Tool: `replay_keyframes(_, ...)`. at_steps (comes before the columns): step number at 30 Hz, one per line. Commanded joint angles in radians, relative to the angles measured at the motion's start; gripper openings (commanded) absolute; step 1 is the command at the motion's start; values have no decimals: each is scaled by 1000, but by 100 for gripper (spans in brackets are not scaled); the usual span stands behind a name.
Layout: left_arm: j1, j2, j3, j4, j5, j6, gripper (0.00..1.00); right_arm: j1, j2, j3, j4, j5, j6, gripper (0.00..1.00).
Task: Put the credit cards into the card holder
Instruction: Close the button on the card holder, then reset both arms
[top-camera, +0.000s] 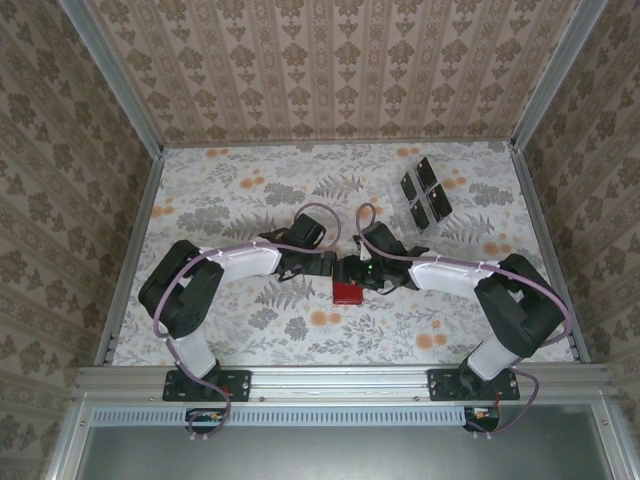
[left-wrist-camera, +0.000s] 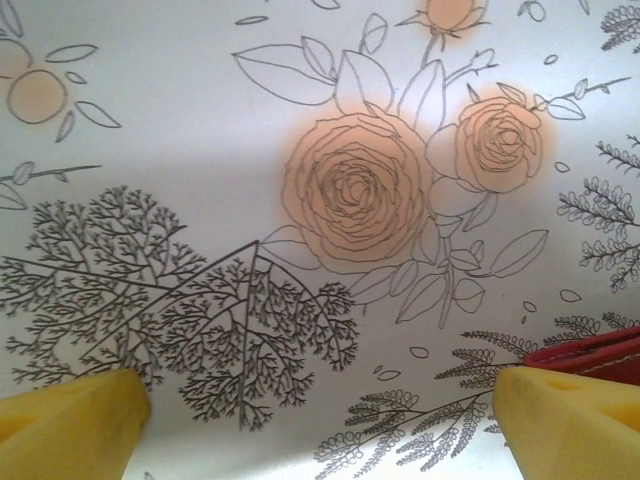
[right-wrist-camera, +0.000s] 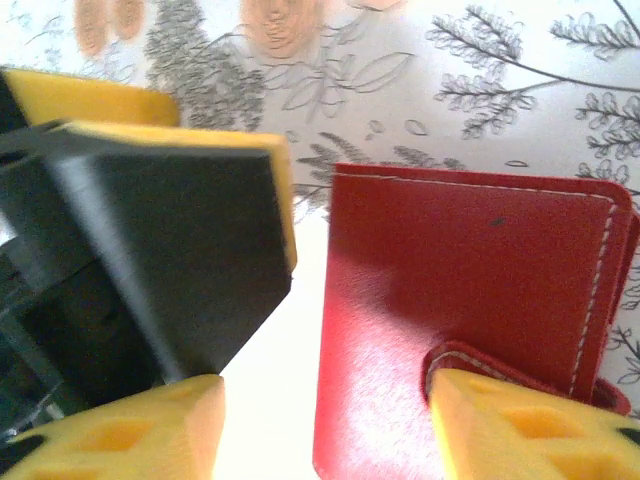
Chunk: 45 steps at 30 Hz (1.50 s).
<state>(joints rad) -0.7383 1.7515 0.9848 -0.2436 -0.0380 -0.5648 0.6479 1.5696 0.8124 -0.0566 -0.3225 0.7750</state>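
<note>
The left claw (left-wrist-camera: 315, 400) hangs released beside the card holder (right-wrist-camera: 470, 270) edge, the right claw (right-wrist-camera: 325, 400) released astride another edge, open counter (left-wrist-camera: 200, 150) around.

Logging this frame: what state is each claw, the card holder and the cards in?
Left claw: open, empty.
Right claw: open, empty, at the card holder.
Card holder: folded shut, flat on the table.
Credit cards: four, in the clear tray.

table (top-camera: 230, 200) (floral cover) | on it: card holder (top-camera: 349, 293), clear tray (top-camera: 393, 200)
</note>
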Motion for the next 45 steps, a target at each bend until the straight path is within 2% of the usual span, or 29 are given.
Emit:
replay_keyframes(1,58,-19,53,-59,24,-24,100,14,-124,87,-26,-39,-55,67)
replay_keyframes(3,87,-56,95,-71,30,-30,100,6,-170,78,-61,-24,-60,76)
replay_keyframes(6,131,-114,140,-105,23,-25,100,-17,-273,53,-107,7,-62,81)
replay_keyframes(10,203,-253,116,-125,-13,-13,100,-88,-412,8,-187,85,-65,89)
replay_keyframes(12,242,-342,81,-132,-52,14,100,-151,-487,-8,-244,135,-73,100)
replay_keyframes(17,329,-573,-39,-98,-253,109,100,-284,-596,16,-385,332,-130,100)
replay_keyframes(19,338,-661,-125,12,-372,201,100,-324,-607,24,-406,448,-149,100)
replay_keyframes(21,347,-748,-246,199,-477,328,100,-364,-610,16,-386,575,-175,100)
replay_keyframes(24,388,-826,-386,442,-529,497,100,-413,-605,-22,-271,685,-264,100)
replay_keyframes(27,477,-824,-420,463,-444,551,100,-446,-584,-79,-113,792,-363,100)
replay_keyframes(31,523,-758,-483,542,-405,583,100,-500,-505,-111,-7,843,-464,100)
replay_keyframes(36,554,-560,-625,884,-391,604,100,-552,-399,-206,208,822,-559,100)
replay_keyframes(40,580,-392,-672,1129,-373,648,100,-576,-336,-298,426,773,-641,100)
replay_keyframes(45,645,-281,-650,1192,-284,604,100,-637,-285,-385,646,655,-640,100)
